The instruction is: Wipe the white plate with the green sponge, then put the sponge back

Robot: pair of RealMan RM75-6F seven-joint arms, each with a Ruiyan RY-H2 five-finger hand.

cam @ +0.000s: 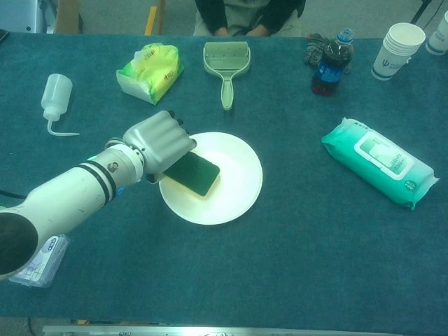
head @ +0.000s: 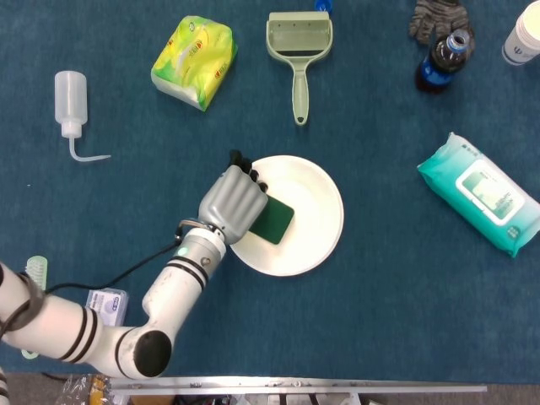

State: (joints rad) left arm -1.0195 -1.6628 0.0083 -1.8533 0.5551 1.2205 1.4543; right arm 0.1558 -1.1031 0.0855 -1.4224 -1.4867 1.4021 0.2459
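The left robot hand (head: 232,201) grips the one green sponge (head: 272,221), fingers curled over its left end, and presses it flat on the left half of the single white plate (head: 316,215) near the middle of the blue-covered desk (head: 396,321). The grey-and-white left arm (head: 160,304) reaches in from the near left corner (a black cable trails beside it). The right robot hand shows in neither view.

Past the plate, on the far side of the desk, lie one yellow-green tissue pack (head: 193,61) at left and one pale green dustpan-style scoop (head: 299,51) with its handle pointing toward the plate. One clear squeeze bottle (head: 71,101) with a bent spout lies at far left. At far right stands one dark drink bottle (head: 442,61) with a blue cap, a dark glove or cloth (head: 438,17) just behind it, and a stack of paper cups (cam: 396,50) beyond. One teal wet-wipe pack (head: 478,192) lies to the right, well apart from the plate. At near left sit one small clear case (cam: 43,253) and one pale green brush.
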